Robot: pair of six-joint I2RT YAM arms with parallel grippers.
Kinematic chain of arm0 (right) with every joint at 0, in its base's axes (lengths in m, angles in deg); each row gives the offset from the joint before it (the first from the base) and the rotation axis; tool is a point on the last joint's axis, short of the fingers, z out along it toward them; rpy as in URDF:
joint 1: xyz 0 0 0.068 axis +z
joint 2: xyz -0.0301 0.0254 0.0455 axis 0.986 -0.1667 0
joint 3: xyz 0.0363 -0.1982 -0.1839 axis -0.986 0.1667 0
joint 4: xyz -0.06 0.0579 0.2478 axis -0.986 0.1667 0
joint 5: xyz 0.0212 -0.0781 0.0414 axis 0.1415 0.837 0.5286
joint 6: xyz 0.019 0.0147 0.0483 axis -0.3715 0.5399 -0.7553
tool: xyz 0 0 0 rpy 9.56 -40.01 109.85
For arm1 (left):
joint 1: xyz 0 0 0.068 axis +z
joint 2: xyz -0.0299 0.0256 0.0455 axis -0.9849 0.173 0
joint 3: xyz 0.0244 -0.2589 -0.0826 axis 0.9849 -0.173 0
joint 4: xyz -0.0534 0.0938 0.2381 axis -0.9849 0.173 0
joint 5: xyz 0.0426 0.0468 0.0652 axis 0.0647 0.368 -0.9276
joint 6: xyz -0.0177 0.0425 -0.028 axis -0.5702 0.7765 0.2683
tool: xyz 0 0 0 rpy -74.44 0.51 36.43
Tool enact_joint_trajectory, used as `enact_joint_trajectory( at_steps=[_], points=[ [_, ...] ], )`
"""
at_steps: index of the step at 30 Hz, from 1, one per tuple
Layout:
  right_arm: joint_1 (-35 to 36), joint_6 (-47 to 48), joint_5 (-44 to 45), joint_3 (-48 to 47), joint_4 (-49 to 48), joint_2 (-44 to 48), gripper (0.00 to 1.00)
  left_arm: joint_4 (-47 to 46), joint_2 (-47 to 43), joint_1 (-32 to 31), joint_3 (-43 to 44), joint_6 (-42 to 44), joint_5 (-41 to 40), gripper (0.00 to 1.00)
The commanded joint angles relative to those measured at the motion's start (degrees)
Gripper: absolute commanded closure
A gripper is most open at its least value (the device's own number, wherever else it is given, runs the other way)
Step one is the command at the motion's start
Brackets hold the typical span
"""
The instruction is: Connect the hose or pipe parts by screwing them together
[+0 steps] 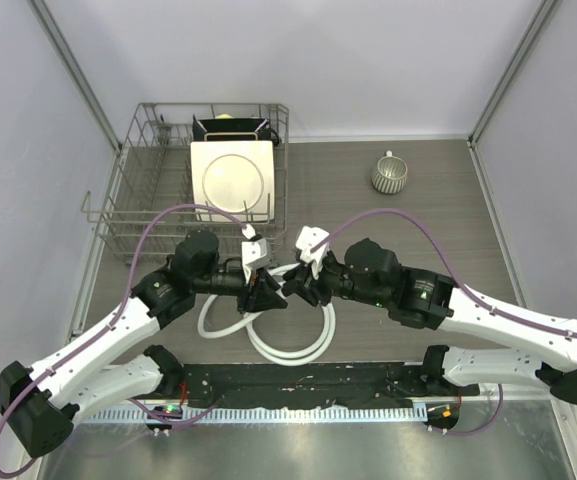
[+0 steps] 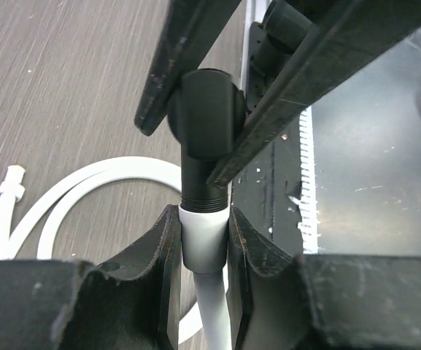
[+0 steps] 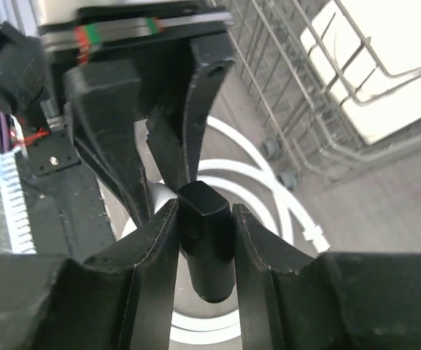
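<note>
Two arms meet just in front of the dish rack (image 1: 133,205), near its right front corner, above the worktop (image 1: 468,200). The left jaws are closed on the white end connector (image 2: 203,240) of the white hose (image 1: 313,345), pinching it from both sides. The right jaws are clamped on the black T-shaped fitting (image 2: 206,117), whose threaded collar meets the connector's end, in line with it. The rest of the hose lies in about two loops on the worktop in front of the rack, under the jaws. Its other end connector (image 2: 9,179) lies loose beside the loops. A white plate (image 1: 233,178) sits in the rack, and a ribbed cup (image 1: 389,175) stands well to the rack's right.
</note>
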Motion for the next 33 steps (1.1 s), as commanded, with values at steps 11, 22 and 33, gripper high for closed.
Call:
enact_joint_trajectory(
  at_steps=[11, 22, 33],
  points=[
    [-2.12, -54.39, -5.75, -2.68, -0.4, -2.51, 0.95, -1.2, -1.71, -1.04, 1.35, 7.75, -10.41, 1.0],
    [-2.91, -40.91, -0.73, -2.77, 2.51, 7.41, 0.27, -1.38, -1.63, -1.13, 0.91, 5.21, -4.44, 1.0],
    [-2.91, 28.6, -17.35, 16.82, -5.66, 28.58, 0.15, -6.21, -0.84, -1.04, 0.91, -2.17, 6.9, 1.0]
  ],
)
